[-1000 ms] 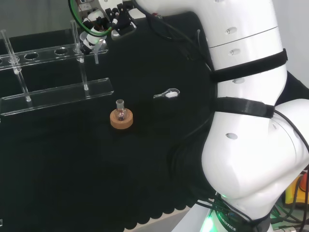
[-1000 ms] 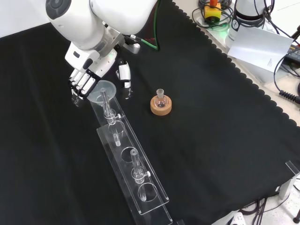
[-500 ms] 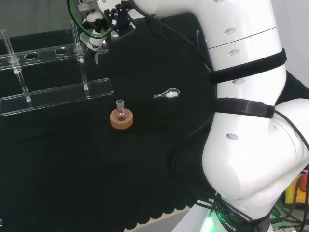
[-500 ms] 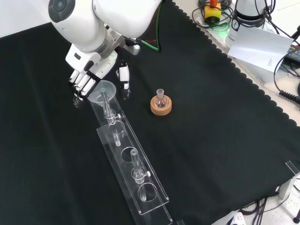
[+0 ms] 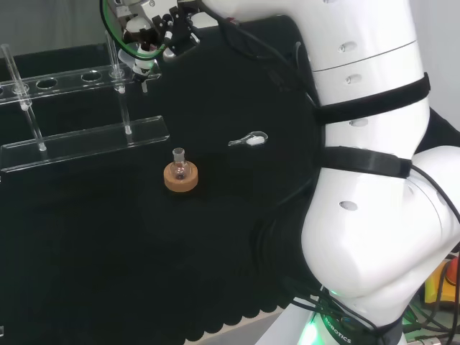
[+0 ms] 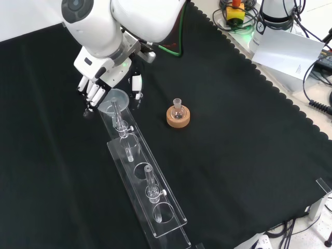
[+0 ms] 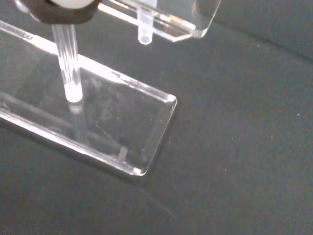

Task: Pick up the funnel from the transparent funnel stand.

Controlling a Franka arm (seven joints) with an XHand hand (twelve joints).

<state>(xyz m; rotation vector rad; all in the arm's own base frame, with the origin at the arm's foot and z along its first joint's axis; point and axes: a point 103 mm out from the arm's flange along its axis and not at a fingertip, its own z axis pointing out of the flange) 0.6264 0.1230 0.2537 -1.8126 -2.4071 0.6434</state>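
Hand [image 6: 98,83]: at the left of the front view, above the far end of the rack. Its fingers [image 6: 92,94] hang fairly straight beside the funnel's rim and the thumb [image 6: 137,84] stands apart on the other side – spread, closed on nothing.
Funnel [image 6: 115,98]: just right of the fingers in the front view, seated in the end hole of the stand. In the wrist view its stem tip [image 7: 143,34] pokes out below the upper plate.
Transparent funnel stand [image 6: 155,199]: runs from the funnel down toward the near edge of the black cloth [image 6: 249,129].
Small flask [image 6: 178,108]: upright on its cork ring [image 6: 178,119], well to the right of the stand.
Change over the last second: the hand has barely moved in the front view and the arm's link has shifted a little to the right, while the funnel stands where it stood.
Reading for the task: the hand is adjusting its approach – the grasp seems not yet made. The next step would be closing fingers and thumb on the bowl, then lifting straight up so the stem clears the hole.
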